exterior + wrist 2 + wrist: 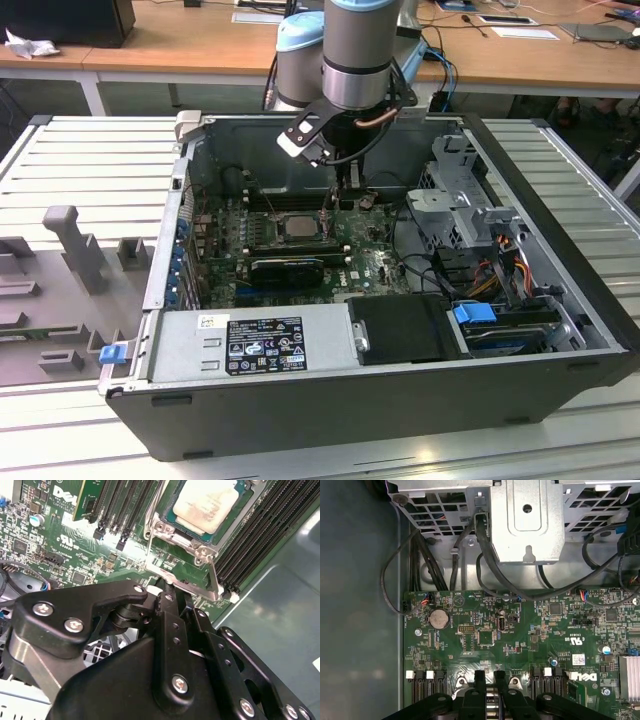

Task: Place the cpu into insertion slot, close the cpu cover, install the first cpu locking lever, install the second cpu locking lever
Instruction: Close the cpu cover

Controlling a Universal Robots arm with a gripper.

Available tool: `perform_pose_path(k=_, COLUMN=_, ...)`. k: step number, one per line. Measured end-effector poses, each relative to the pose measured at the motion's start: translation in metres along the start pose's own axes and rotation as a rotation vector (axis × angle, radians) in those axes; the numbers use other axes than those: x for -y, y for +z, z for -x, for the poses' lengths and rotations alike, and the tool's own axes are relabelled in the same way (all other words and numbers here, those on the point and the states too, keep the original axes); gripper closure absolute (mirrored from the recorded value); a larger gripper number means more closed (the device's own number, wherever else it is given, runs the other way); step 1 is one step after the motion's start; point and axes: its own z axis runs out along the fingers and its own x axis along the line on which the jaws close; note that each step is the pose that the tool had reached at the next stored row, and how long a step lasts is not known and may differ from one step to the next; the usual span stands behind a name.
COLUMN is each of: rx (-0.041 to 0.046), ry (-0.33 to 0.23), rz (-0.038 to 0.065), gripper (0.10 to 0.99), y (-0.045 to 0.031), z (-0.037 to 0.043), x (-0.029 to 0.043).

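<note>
The cpu (210, 502) lies flat in the insertion slot (171, 507), its pale top facing up; in the exterior view the cpu (300, 226) sits mid-board. The silvery cpu cover (175, 539) stands open beside the chip. A thin metal locking lever (215, 577) runs along the socket's edge. My gripper (169, 591) is shut, its narrow black tips right at the raised cover's edge beside the socket. The gripper (490, 677) hangs just over the green board, and in the exterior view the gripper (340, 190) stands to the exterior view's right of the cpu.
Long black memory slots (260, 535) flank the socket. A metal drive cage (460, 195) and black cables (485, 560) crowd the case at the exterior view's right. The power supply (250, 340) fills the front. The case walls (170, 230) hem in the board.
</note>
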Motion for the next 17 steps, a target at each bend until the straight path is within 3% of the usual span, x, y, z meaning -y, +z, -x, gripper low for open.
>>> perform_pose_path(k=17, rx=0.0000, ry=0.000, rz=0.000, gripper=0.875, y=-0.0003, z=0.0001, x=0.0039)
